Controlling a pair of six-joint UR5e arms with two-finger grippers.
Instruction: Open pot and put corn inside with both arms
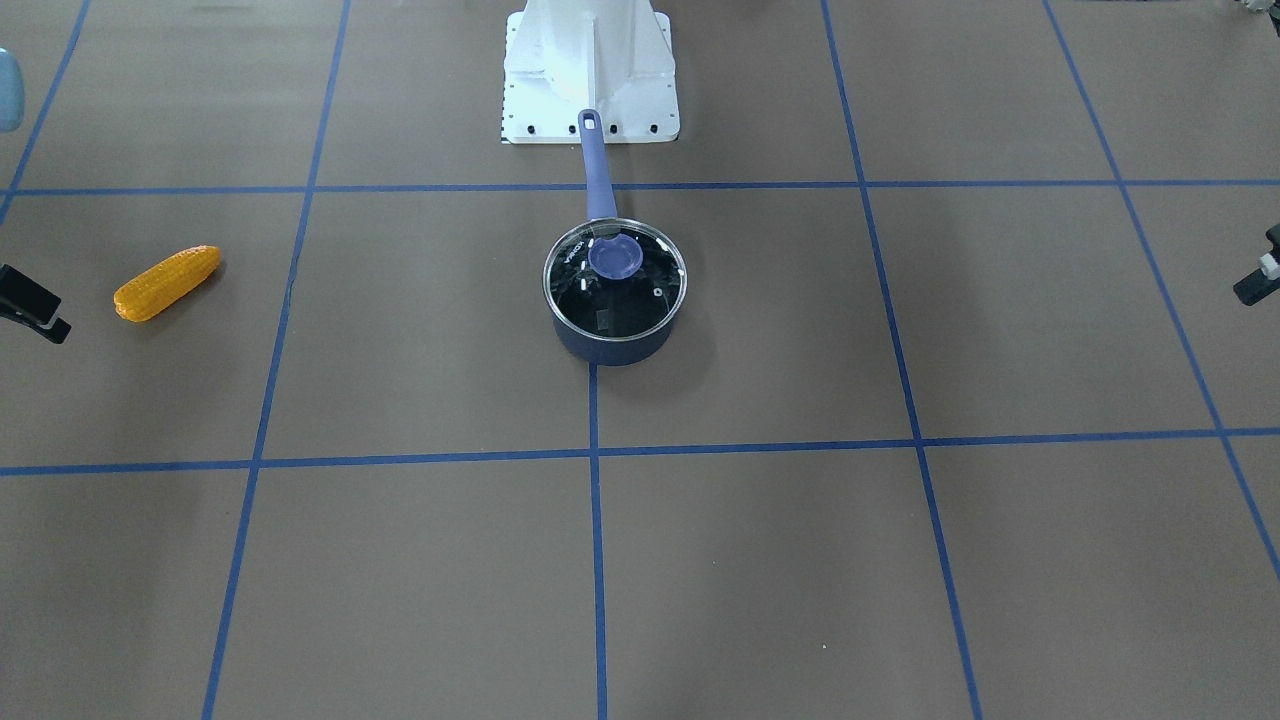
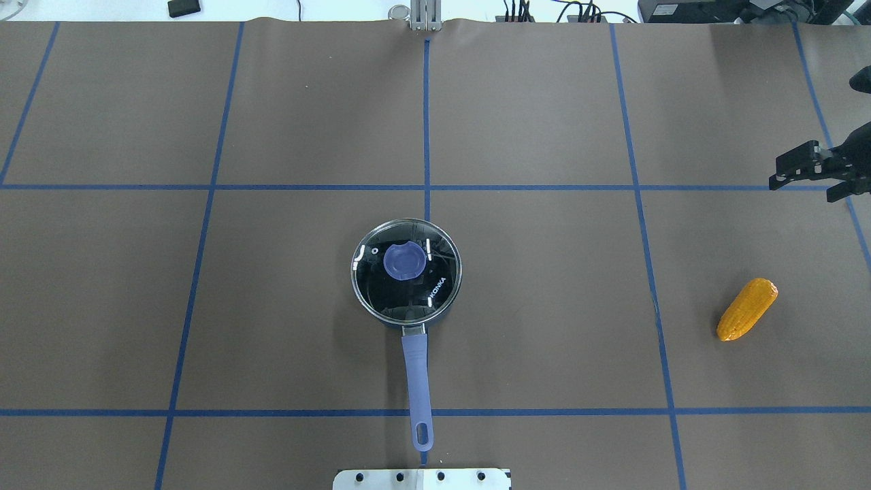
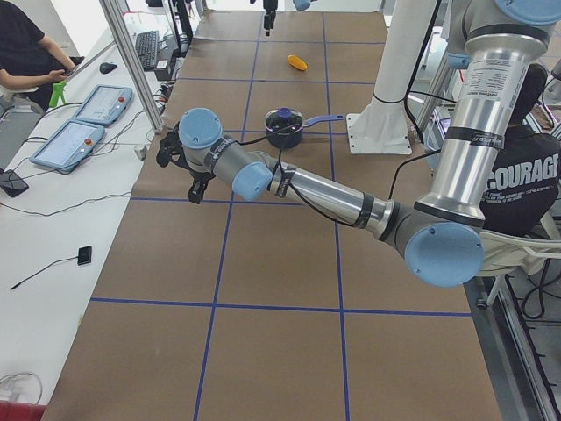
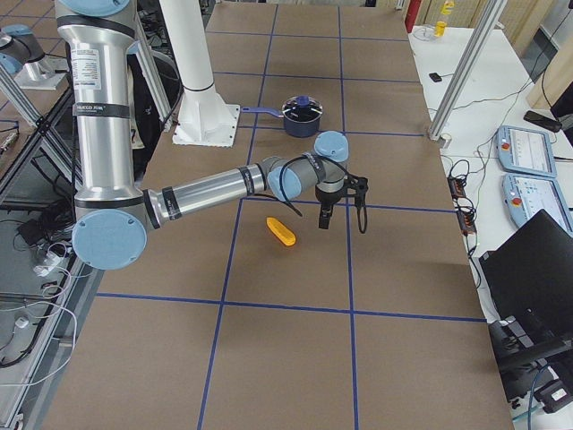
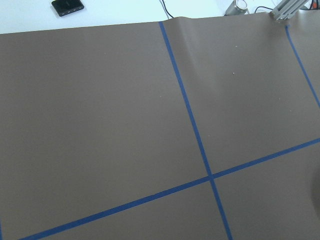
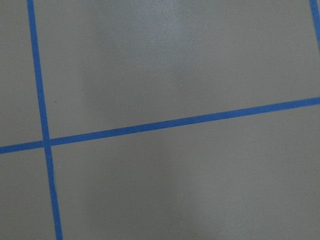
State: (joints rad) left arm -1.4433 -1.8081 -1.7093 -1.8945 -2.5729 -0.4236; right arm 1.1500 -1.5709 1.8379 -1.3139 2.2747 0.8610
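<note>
The dark blue pot [image 1: 612,349] stands at the table's middle with its glass lid [image 2: 388,294] on it, the lid's blue-purple knob [image 2: 405,261] on top. Its long handle [image 2: 416,367] points toward the robot's base. The orange-yellow corn [image 2: 747,309] lies on its side far to the pot's right in the overhead view, and also shows in the front-facing view [image 1: 165,283]. My right gripper [image 2: 804,185] is open and empty, hovering beyond the corn near the table's right edge. My left gripper [image 1: 1264,266] is open and empty at the table's far left, well away from the pot.
The white robot base [image 1: 590,70] stands just behind the handle's end. Blue tape lines [image 2: 426,122] divide the brown table cover into squares. A side bench with tablets [image 3: 79,140] and a seated person [image 3: 26,53] lies beyond the table's far edge.
</note>
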